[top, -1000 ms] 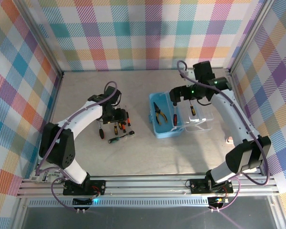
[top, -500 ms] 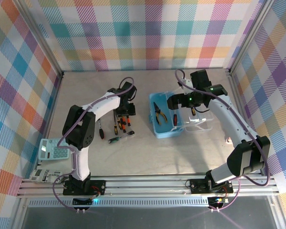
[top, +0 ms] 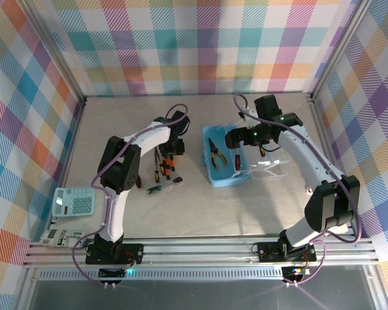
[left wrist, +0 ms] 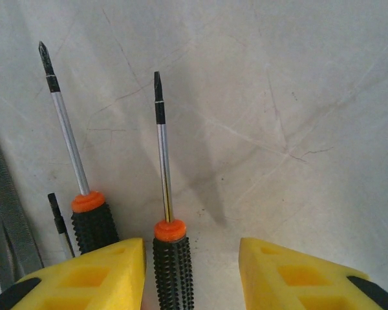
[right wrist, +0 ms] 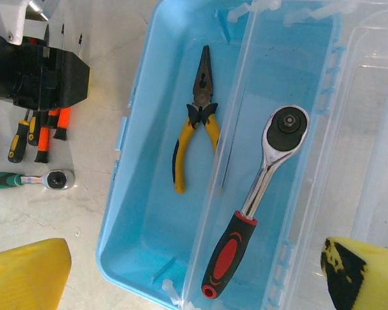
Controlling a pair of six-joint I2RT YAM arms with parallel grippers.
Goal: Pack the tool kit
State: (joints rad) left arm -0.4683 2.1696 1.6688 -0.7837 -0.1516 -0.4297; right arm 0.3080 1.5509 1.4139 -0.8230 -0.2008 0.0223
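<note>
Grey scuffed table carries everything. The translucent light-blue rectangular plastic box sits directly under the right gripper, its clear hinged lid folded out flat beyond the right-hand pad so the tray is reachable from above. Right jaws are fully spread and empty, hovering over the box, probably parked clear of the work. Below and between those pads lies the chrome ratchet wrench with red-and-black grip, head pointing away from the jaws. The yellow-handled needle-nose pliers lie further out in the tray, so two tools are packed. The left gripper is down at the loose tools. Its yellow pads straddle the black knurled, orange-collared handle of a flat-tip screwdriver, shaft pointing straight out ahead. Jaws part-way in, gaps visible on both sides, so not clamped yet; gripping the handle rather than the thin shaft makes sense. A matching screwdriver lies just outside the left pad and risks getting nudged. A small green-handled ratchet also waits on the table.
</note>
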